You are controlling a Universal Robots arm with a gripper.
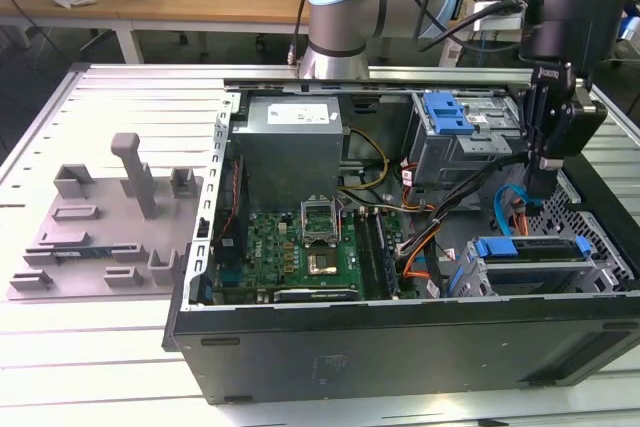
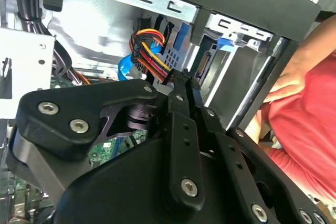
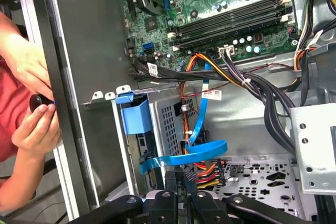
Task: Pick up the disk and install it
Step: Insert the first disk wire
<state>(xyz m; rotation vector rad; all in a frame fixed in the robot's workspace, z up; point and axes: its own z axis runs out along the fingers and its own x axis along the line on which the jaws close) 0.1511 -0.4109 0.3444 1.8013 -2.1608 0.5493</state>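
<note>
The disk point(image 1: 527, 248) is being held in the cage point(image 1: 604, 265) at the exterior view's right. The jaws of the gripper point(image 1: 541, 187) are being pressed together, empty, just beside cables point(image 3: 202, 153); these could be snagged by sideways travel.

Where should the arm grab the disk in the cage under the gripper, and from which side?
Take the disk by its long blue carrier edge, probably straight down from above: in the exterior view that edge faces up out of the grey cage, whose walls box in its other sides. The gripper hangs just above it.
</note>
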